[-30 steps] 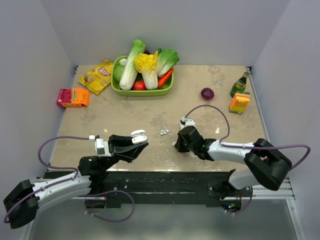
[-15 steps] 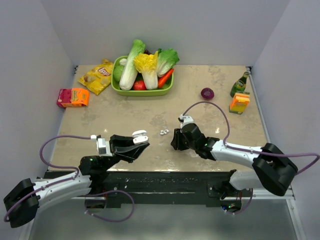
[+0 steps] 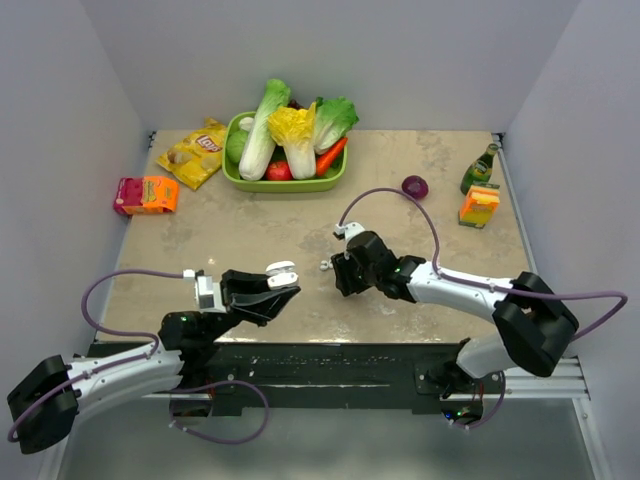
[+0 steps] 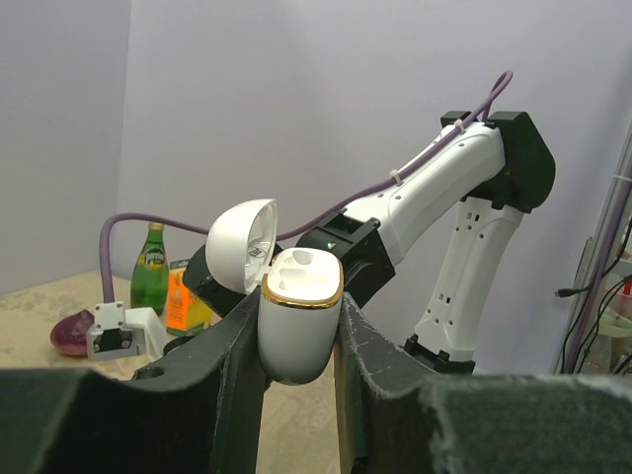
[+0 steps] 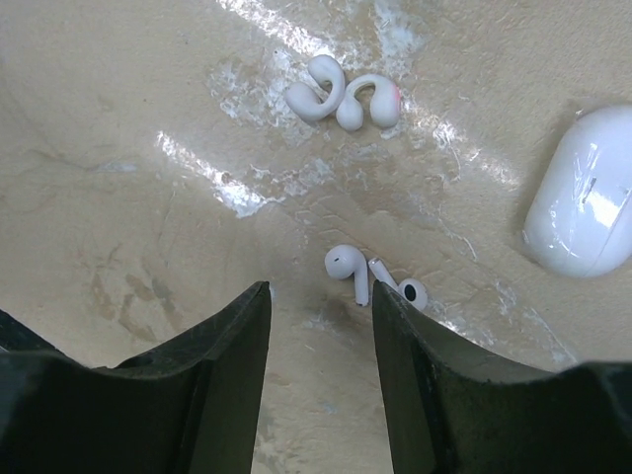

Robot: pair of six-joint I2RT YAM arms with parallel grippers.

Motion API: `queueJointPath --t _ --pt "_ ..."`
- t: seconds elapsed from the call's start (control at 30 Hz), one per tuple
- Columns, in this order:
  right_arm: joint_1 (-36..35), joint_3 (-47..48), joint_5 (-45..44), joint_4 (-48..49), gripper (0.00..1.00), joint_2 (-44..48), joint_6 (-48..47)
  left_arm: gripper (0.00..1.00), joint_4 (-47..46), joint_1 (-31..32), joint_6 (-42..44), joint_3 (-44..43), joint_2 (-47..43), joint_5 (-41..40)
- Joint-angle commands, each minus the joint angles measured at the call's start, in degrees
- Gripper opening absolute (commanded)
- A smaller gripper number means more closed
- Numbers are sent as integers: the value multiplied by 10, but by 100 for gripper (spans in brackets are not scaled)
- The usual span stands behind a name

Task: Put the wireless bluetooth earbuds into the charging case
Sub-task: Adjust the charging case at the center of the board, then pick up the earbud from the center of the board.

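My right gripper (image 5: 318, 296) has barely shifted across the worktop (image 5: 148, 148), staying close to the wireless bluetooth earbuds (image 5: 373, 283). Its jaws, shut a second ago, now stand apart.

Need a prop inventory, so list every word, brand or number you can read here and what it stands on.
"Lay's": red logo on the yellow chip bag, only just legible.
green bottle: the label is too small to read.
orange carton: the print is too blurred to read.
red and orange box: the print is too blurred to read.
charging case: no text visible.
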State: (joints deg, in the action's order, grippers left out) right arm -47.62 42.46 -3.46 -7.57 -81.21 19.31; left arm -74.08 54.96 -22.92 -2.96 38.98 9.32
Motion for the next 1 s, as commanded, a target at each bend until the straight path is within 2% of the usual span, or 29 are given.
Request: queueJointPath --t 0.0,0.7,0.97 --pt "-4 30 6 -20 48 -12 -40 0 -58 6 12 136 7 -4" --pt "-13 62 -19 -16 40 -98 -54 0 -76 12 13 139 26 -3" --pt "-13 57 -19 -18 34 -98 -43 0 -75 13 13 145 22 -5"
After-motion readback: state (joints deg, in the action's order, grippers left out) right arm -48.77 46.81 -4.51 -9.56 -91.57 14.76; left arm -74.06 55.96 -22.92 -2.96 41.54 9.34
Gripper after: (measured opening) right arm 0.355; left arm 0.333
